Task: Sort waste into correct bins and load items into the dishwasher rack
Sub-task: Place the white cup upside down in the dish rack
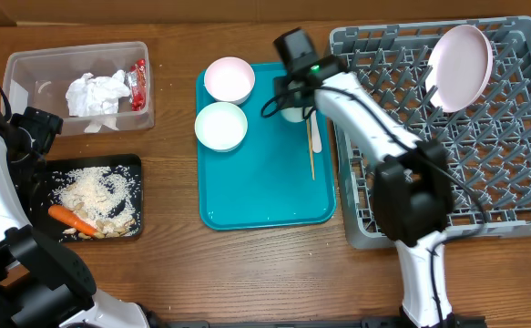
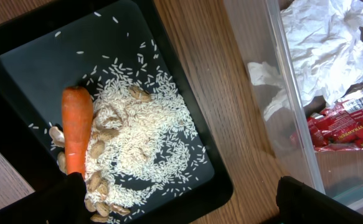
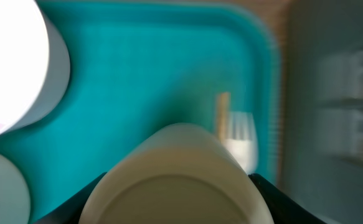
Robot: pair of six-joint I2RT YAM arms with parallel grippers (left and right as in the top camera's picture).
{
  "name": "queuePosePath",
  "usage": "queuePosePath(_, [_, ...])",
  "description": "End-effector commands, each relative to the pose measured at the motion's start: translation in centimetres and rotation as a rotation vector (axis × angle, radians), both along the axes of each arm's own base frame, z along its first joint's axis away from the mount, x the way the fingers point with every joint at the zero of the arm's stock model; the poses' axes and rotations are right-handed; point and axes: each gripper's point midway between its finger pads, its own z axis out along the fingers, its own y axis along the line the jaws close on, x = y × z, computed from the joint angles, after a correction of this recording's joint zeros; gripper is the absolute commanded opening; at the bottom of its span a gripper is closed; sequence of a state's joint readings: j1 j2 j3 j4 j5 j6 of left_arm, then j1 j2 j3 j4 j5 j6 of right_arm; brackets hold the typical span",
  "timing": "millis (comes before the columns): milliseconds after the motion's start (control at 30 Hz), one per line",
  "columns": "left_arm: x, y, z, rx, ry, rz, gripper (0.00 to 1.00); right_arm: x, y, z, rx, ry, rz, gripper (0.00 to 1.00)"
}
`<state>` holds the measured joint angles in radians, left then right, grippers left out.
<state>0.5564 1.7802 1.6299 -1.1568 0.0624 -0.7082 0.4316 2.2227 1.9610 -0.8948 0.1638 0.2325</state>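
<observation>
Your right tool (image 3: pixel 175 200) grips the white cup (image 3: pixel 175 165); next lift it into the dishwasher rack (image 1: pixel 484 187) on its right.

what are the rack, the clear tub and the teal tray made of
Rack: grey moulded plastic by the look, a matte one-piece grid of pegs. Tub: clear plastic, slightly cloudy; the napkin and red wrapper show through its wall. Tray: probably plastic too, smooth uniform teal with a rounded raised rim, though coated metal cannot be ruled out.
</observation>
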Motion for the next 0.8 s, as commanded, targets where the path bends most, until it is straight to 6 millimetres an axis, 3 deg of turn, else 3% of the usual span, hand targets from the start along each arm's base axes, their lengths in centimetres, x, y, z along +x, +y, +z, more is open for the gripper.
queuePosePath(0, [0.0, 0.1, 1.4, 0.025, -0.029, 0.018, 1.00, 0.6, -5.8, 13.1, 0.023, -0.232, -0.127, 0.43])
queuePosePath(100, [0.0, 0.1, 1.4, 0.025, -0.030, 0.018, 1.00, -0.2, -11.1, 15.2, 0.012, -0.231, -0.220, 0.43])
queuePosePath(133, [0.0, 0.1, 1.4, 0.025, -0.030, 0.017, 1.00, -0.2, -14.1, 15.1, 0.001, -0.215, -0.277, 0.43])
queuePosePath(333, [0.0, 0.1, 1.4, 0.025, -0.030, 0.018, 1.00, -0.2, -22.4, 13.0, 0.043, -0.145, -0.422, 0.44])
queuePosePath(467, [0.0, 0.1, 1.5, 0.026, -0.031, 0.018, 1.00, -0.3, -25.0, 10.9, 0.100, -0.106, -0.461, 0.49])
queuePosePath(633, [0.0, 0.2, 1.5, 0.030, -0.032, 0.019, 1.00, -1.0, -25.9, 7.4, 0.098, -0.040, -0.483, 0.89])
queuePosePath(767, [0.0, 0.2, 1.5, 0.030, -0.032, 0.019, 1.00, -1.3, -25.8, 7.6, 0.097, -0.032, -0.481, 0.98])
